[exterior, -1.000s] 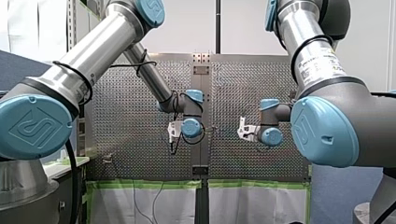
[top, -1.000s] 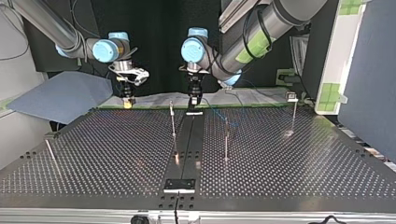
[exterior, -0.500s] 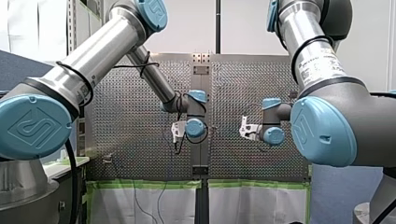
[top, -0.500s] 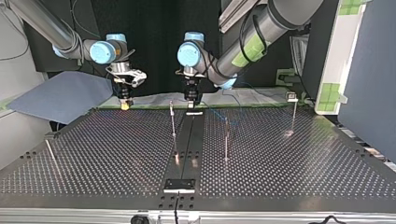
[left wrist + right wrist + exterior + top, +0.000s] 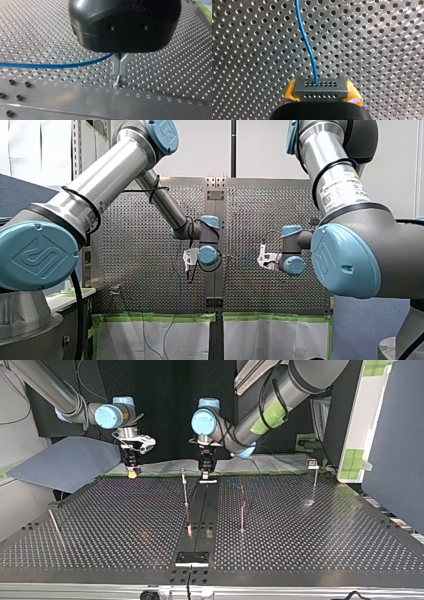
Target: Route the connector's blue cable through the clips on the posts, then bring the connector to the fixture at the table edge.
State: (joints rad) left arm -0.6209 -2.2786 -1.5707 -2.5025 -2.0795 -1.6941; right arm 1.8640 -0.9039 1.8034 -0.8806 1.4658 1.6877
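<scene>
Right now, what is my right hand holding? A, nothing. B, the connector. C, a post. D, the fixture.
B: in the right wrist view the connector sits clamped between the right hand's yellow pads, with the blue cable running out of it.

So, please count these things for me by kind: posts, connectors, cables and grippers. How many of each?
Posts: 4
Connector: 1
Blue cable: 1
Grippers: 2, my left gripper and my right gripper
Total: 8
</scene>
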